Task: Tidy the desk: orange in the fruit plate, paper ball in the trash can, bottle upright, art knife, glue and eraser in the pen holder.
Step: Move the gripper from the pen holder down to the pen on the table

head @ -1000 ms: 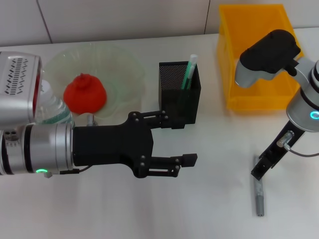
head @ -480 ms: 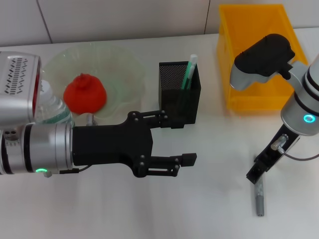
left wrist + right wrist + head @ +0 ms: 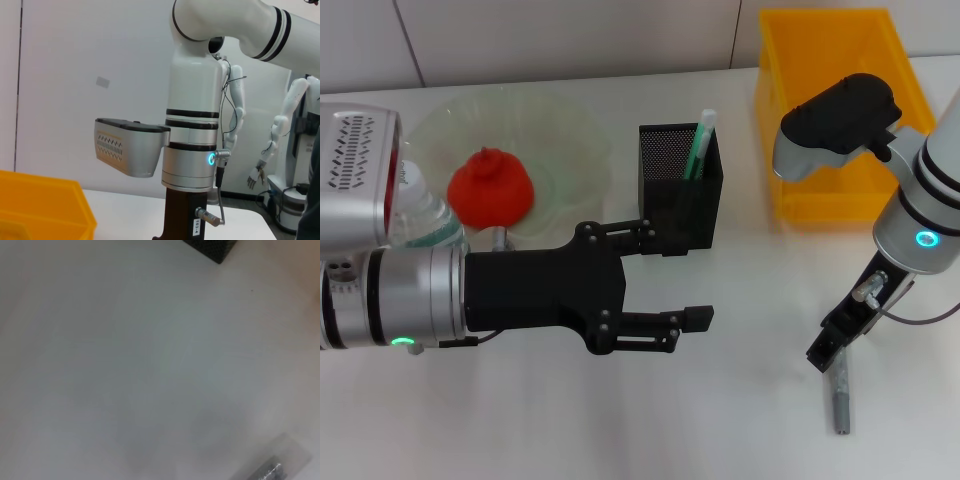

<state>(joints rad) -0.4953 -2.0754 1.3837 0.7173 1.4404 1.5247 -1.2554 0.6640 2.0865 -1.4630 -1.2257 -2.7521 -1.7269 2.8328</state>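
Here the right tool (image 3: 827, 348) is low over the white surface (image 3: 740, 420), and its dark tip is at the upper end of the grey art knife (image 3: 839, 398), which lies flat just under and in front of it. I cannot tell from the pictures if this tool is wide or narrow, or if it already touches the knife. In the right wrist view only one end of the art knife (image 3: 267, 471) shows at the edge, and a corner of the black pen holder (image 3: 210, 249) is far from it.

The left tool (image 3: 672, 285) hangs over the middle of the surface with its two fingers wide apart and nothing between them. The pen holder (image 3: 680, 190) stands just behind its upper finger, with a green and white stick inside. Beside the left arm, the orange (image 3: 490, 187) sits in the fruit plate (image 3: 565, 135), and the bottle (image 3: 425, 222) stands partly hidden by the arm. The yellow trash can (image 3: 825, 100) is behind the right tool.
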